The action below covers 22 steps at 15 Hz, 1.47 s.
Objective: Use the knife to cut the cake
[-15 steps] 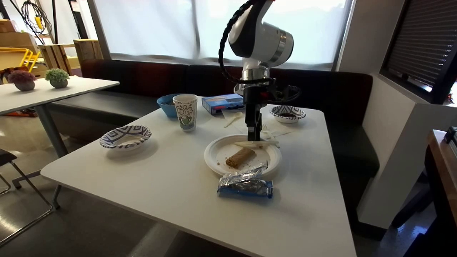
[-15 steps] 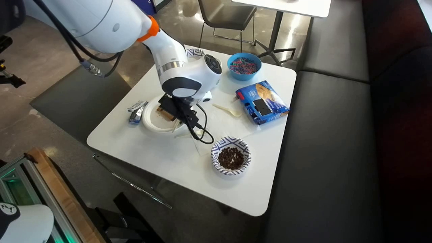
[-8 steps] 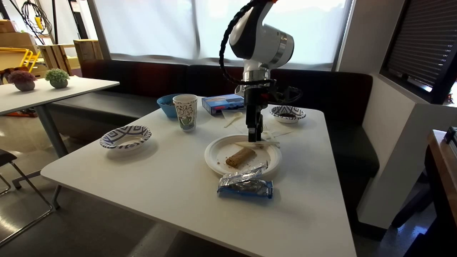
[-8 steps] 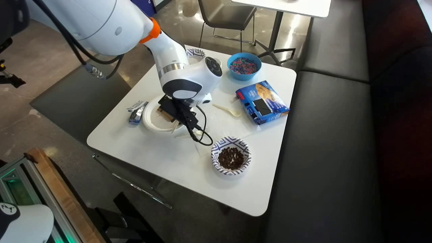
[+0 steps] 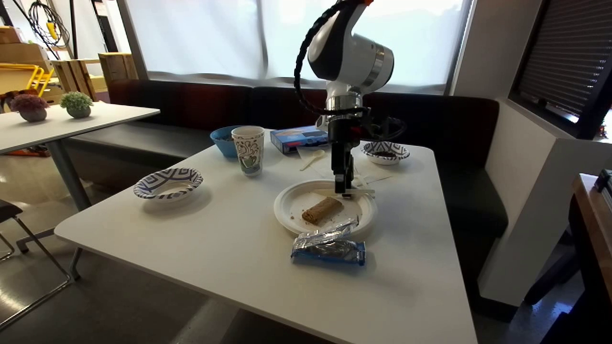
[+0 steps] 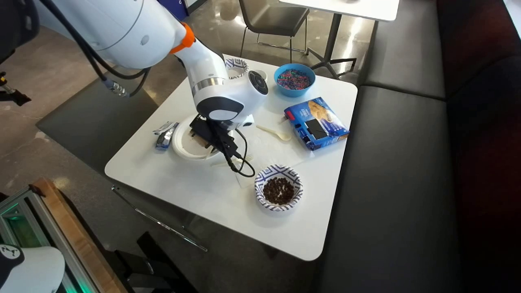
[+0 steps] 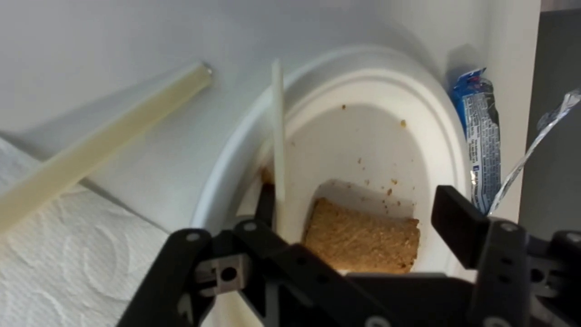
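1. A broad white worktop with rounded corners (image 5: 215, 248) showed in both exterior views.
2. Over it bent a white-and-black jointed robot arm (image 6: 236, 95).
3. A round white plate (image 5: 283, 205) sat below the arm's end.
4. A blue rectangular cardboard box (image 6: 299, 116) lay flat, near a round blue bowl (image 6: 294, 93) of small coloured bits.
5. The black two-fingered gripper (image 7: 356, 196) hung low over the plate, its fingers (image 7: 454, 225) well apart.
6. A white paper cup with a printed pattern (image 5: 248, 153) stood upright.
7. A blue-and-silver foil wrapper (image 5: 330, 252) lay just beside the plate.
8. The thin white plastic knife (image 7: 278, 141) crossed one side of the plate and stuck out past its rim; it ran between the fingers, just beside one of them, and whether they touched could not be told.
9. The brown, rough-textured rectangular cake (image 7: 363, 238) lay on the plate, near the knife.
10. Tiny brown crumbs (image 7: 389, 191) dotted the plate around the cake.
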{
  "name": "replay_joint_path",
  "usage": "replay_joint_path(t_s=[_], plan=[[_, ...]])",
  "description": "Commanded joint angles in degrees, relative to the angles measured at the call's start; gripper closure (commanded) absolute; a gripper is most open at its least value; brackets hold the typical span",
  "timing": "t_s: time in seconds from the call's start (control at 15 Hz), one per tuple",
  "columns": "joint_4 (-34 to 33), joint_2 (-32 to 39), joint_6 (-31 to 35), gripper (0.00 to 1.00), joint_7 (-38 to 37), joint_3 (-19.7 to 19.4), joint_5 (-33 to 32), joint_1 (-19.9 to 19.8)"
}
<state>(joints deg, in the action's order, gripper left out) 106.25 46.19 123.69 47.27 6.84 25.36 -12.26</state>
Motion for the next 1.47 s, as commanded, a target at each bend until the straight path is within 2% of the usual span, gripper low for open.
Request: replay_joint_path(t_s=[0.0,0.4,0.47,0.53,0.67,1.07,1.33,1.4], plan=[[-1.73,1.28,-2.05,0.13,-1.31,0.90,-0.89,-1.01],[-1.92,1.29,-1.98,0.22,-1.34,0.83,-1.01,-1.06],[-1.96,1.31,-1.94,0.28,-1.36,0.79,-1.07,-1.04],[-1.99,1.32,-1.92,0.28,-1.41,0.74,-1.13,-1.01],[-2.06,1.36,-1.87,0.33,-1.45,0.65,-1.22,-1.01],[-2.27,1.84,-1.22,0.39,-2.15,0.31,-1.33,-1.03],[-2.43,2.36,-0.47,0.47,-3.52,0.07,-1.72,-0.73],[-2.47,2.41,-0.32,0.52,-3.87,0.01,-1.88,-0.64]])
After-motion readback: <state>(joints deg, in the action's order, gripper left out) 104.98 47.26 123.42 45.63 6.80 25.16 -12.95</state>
